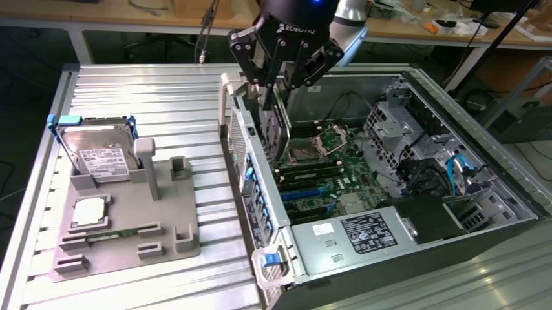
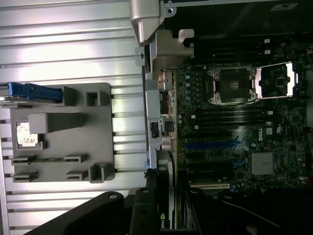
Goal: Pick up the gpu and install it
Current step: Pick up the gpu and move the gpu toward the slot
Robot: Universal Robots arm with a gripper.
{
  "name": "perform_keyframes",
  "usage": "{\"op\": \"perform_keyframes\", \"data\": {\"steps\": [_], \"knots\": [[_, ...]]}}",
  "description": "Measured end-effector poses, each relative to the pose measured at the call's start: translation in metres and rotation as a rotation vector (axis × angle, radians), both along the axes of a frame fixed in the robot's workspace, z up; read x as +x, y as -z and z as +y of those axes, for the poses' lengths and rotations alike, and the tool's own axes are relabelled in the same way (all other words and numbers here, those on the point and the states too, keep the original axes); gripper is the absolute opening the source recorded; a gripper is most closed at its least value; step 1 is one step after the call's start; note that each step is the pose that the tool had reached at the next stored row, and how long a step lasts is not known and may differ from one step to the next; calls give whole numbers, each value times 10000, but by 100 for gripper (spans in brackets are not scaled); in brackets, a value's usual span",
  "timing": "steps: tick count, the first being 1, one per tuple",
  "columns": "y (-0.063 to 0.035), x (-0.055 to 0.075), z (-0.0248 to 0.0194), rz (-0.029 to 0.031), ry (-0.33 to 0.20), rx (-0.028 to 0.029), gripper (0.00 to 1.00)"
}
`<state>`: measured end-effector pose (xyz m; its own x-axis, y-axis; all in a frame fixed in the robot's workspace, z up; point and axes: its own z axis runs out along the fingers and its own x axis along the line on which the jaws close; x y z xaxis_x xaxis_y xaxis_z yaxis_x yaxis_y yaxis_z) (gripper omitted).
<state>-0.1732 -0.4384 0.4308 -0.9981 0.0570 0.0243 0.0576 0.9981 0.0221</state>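
A: Grey moulded fixture tray (image 1: 164,206) on the exterior view's left carries the thick silver hard drive with its white label (image 1: 102,152). Where is our card?

B: Further toward the exterior view's right, at the open dark metal computer case (image 1: 448,248). The black-fingered gripper (image 1: 278,81) is clamped on the top of the gpu (image 1: 276,129), a thin flat card with a silver metal bracket. The card hangs below the fingers just inside the case's rear wall, over the green motherboard (image 1: 340,165).

A: Seated yet?

B: I cannot tell whether its lower edge touches a slot; I judge it not pressed home.

A: What makes this step go well?

B: Hold the card upright, edge connector over one long blue expansion slot (image 1: 304,192), bracket against the rear opening, and push straight down, evenly. Tilt, I think, risks jamming the connector or scraping neighbouring parts.
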Motion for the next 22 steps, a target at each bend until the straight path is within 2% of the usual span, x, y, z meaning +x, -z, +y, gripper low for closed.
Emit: {"op": "perform_keyframes", "data": {"steps": [7, 15, 22], "knots": [[0, 48, 0, 0, 1, 0, 27], [0, 366, 0, -1, 0, 1, 27], [0, 437, 0, 0, 0, 0, 27]]}}
